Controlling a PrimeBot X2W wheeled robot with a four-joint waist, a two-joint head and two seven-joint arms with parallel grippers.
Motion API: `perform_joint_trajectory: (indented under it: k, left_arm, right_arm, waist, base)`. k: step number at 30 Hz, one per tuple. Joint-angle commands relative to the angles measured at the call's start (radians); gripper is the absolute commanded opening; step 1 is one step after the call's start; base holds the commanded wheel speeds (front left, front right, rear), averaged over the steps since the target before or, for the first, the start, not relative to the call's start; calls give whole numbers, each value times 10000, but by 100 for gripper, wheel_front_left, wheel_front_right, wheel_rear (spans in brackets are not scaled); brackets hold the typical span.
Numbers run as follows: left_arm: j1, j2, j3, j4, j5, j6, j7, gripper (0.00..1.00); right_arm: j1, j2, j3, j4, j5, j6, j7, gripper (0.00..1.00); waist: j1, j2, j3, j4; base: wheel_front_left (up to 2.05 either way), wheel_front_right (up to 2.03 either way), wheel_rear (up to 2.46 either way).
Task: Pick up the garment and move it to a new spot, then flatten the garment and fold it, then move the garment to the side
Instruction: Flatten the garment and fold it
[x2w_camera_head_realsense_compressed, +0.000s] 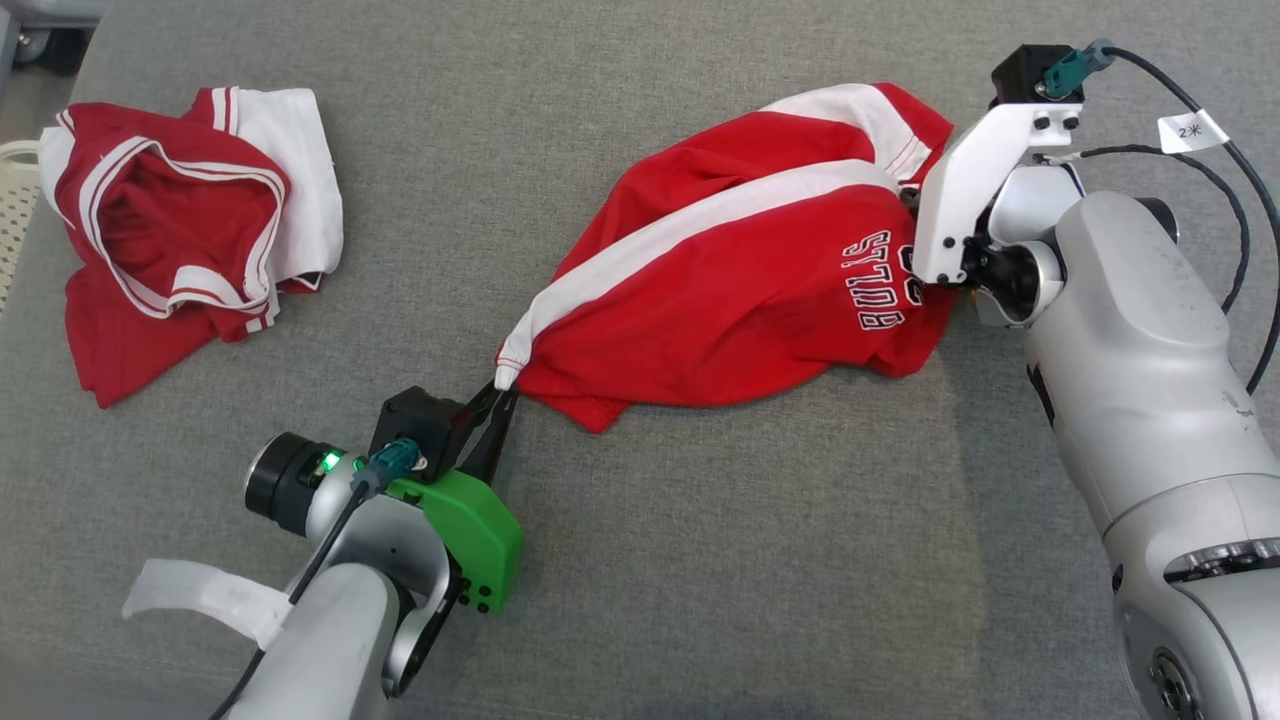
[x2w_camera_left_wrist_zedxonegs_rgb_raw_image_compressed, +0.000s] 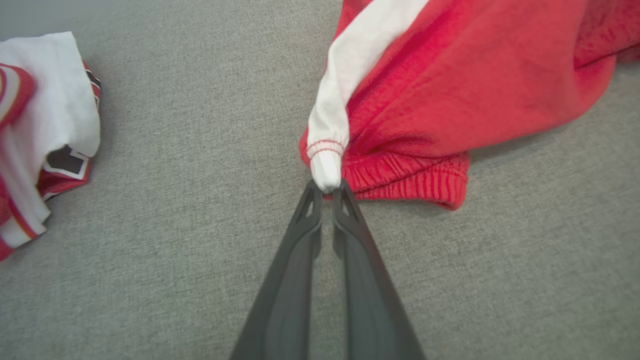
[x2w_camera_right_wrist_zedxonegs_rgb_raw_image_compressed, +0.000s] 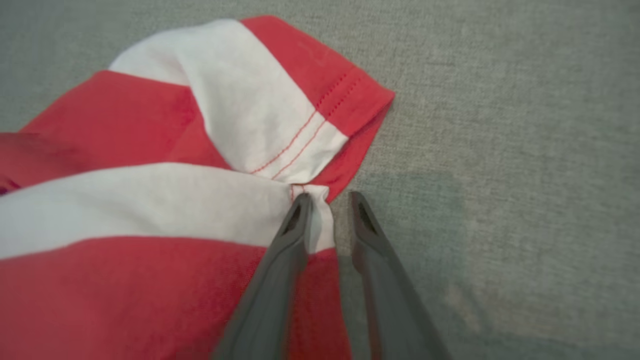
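So for us the garment (x2w_camera_head_realsense_compressed: 740, 290) is bright red with a wide white stripe, red stitching on the white cuff, and dark block letters outlined white toward its 3 o'clock side. The second garment (x2w_camera_head_realsense_compressed: 180, 230) at 10 o'clock is a darker red with a white panel and thin red-and-white piping. The cloth surface (x2w_camera_head_realsense_compressed: 700, 560) underneath is a flecked mid grey. We've got a green casing (x2w_camera_head_realsense_compressed: 470, 520) on the left gripper (x2w_camera_left_wrist_zedxonegs_rgb_raw_image_compressed: 327, 189), a white casing (x2w_camera_head_realsense_compressed: 975, 185) on the right gripper (x2w_camera_right_wrist_zedxonegs_rgb_raw_image_compressed: 329, 197), charcoal fingers (x2w_camera_left_wrist_zedxonegs_rgb_raw_image_compressed: 290, 280), silver arms (x2w_camera_head_realsense_compressed: 1150, 380).
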Motion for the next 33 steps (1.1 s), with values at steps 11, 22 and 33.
perform_joint_trajectory:
  k: [11,22,33]
  left_arm:
    - [-297,98,72,33,-86,203,-204,0]
    - [-1140,120,289,-466,-368,190,-587,0]
    - [-3773,736,-71,-340,-1267,-313,57,0]
  right_arm:
    - [665,-160,865,-591,340,-6,79,0]
    - [773,-688,1273,-2452,1009,-3,-844,0]
    - [259,-1509,1882,-4876,1414,0,-790,0]
  waist:
    - [0,0,-125,-204]
    - [0,0,-874,-447]
    - [0,0,-618,-1538]
  base:
    - [0,0,0]
    - [0,0,0]
    - [0,0,0]
